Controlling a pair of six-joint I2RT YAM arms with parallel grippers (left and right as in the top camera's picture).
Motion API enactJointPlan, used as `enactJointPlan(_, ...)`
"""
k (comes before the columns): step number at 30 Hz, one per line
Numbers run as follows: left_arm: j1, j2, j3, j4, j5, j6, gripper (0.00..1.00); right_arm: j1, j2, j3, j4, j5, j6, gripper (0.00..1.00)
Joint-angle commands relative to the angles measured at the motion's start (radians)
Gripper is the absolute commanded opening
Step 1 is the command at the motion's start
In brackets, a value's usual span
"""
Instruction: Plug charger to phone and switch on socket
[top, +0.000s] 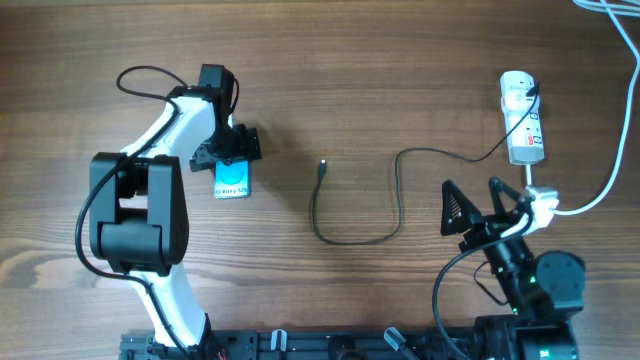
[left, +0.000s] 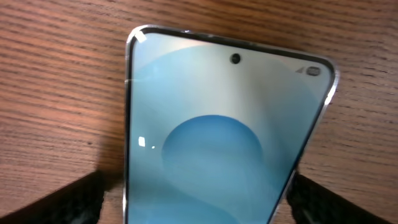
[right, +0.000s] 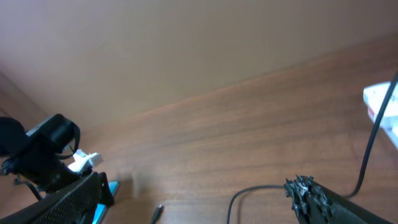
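I read the left gripper (top: 228, 155) as lowered over the small white-rimmed smartphone (top: 232, 181) with the turquoise screen. Its jaws stand apart, with one black finger (left: 56, 202) on each side of the smartphone, and they are not closed on it. The smartphone lies flat, screen up, on the brown wooden table (top: 330, 60), left of centre. The long thin black charger cable (top: 352, 240) loops across mid-table. Its connector tip lies well apart from the smartphone, and its other end runs to the white elongated power strip (top: 522, 120) at far right. A thick white cord (top: 612, 165) trails beside the strip. The right gripper (top: 478, 205) hovers near the strip's near end, jaws apart, holding nothing.
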Motion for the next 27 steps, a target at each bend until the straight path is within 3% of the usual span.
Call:
enactJointPlan(1, -0.003, 0.098, -0.073, -0.009, -0.033, 0.009, 1.00, 0.003, 0.142, 0.114, -0.041, -0.029, -0.072, 1.00)
enactJointPlan(8, -0.003, 0.098, -0.073, -0.012, -0.032, 0.009, 0.87, 0.003, 0.365, 0.181, -0.048, -0.193, -0.072, 1.00)
enactJointPlan(16, -0.003, 0.093, -0.058, -0.028, -0.032, 0.009, 0.78, 0.003, 0.591, 0.333, -0.205, -0.246, -0.115, 1.00)
enactJointPlan(20, -0.003, 0.075, -0.045, -0.043, -0.032, 0.009, 0.72, 0.003, 0.610, 0.345, -0.161, -0.313, -0.039, 1.00)
enactJointPlan(27, -0.003, 0.030, -0.045, -0.043, -0.011, 0.009, 0.72, 0.003, 0.611, 0.345, -0.171, -0.338, -0.044, 1.00)
